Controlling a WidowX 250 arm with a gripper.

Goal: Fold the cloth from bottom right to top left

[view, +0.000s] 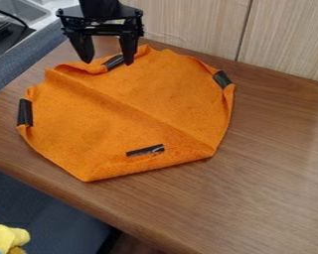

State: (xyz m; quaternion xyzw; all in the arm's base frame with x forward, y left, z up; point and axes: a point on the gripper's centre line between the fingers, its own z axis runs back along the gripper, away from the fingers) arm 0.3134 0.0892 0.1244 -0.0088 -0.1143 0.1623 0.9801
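Fingers of the black gripper (pixel 108 62) stand wide apart, pointing down, above the far left part of the orange cloth (pixel 121 109). Between them I see nothing clamped. The tip of the right finger is seen against the cloth, just beside the far black strip (pixel 113 63), but whether it touches, I cannot tell.

The cloth lies on the brown wooden table (pixel 268 163), toward the left and far side. It is spread in a shape of many sides, with no clearly longer axis. One long crease goes across it, from the far left edge to the near right corner. A blunt corner points to the near side. Three other black strips are on it: one at the left edge (pixel 25 112), one at the right edge (pixel 221 79), one inside the near edge (pixel 145 150).

The underside of the cloth is hidden. At the near left, a yellow thing (pixel 4 237) is cut off, and I cannot make out what it is.
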